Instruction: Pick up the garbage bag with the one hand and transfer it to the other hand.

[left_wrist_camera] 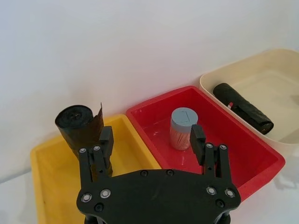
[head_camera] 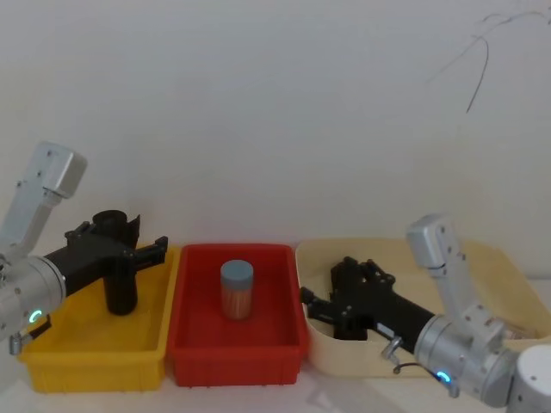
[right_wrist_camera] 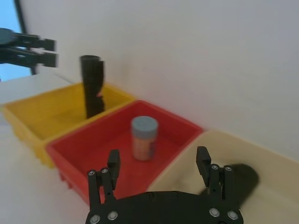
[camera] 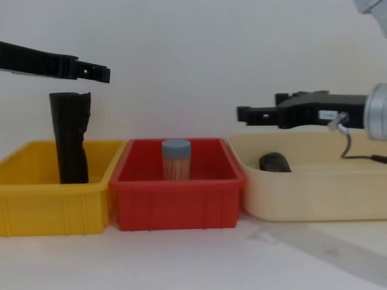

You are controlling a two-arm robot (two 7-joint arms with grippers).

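Note:
The garbage bag (head_camera: pixel 120 284) is a tall black crinkled roll standing upright in the yellow bin (head_camera: pixel 95 353); it also shows in the chest view (camera: pixel 71 139) and the left wrist view (left_wrist_camera: pixel 77 123). My left gripper (head_camera: pixel 151 237) is open and hovers level with the roll's top, just above it in the chest view (camera: pixel 106 74), with nothing between its fingers (left_wrist_camera: pixel 106 140). Above the cream bin (head_camera: pixel 508 267) my right gripper (head_camera: pixel 323 288) is also open and holds nothing (right_wrist_camera: pixel 158 156).
A second black roll (left_wrist_camera: pixel 243 108) with a small red mark lies in the cream bin below the right gripper. The red bin (head_camera: pixel 237 353) in the middle holds a blue-lidded jar (head_camera: pixel 237 288). A white wall stands close behind the three bins.

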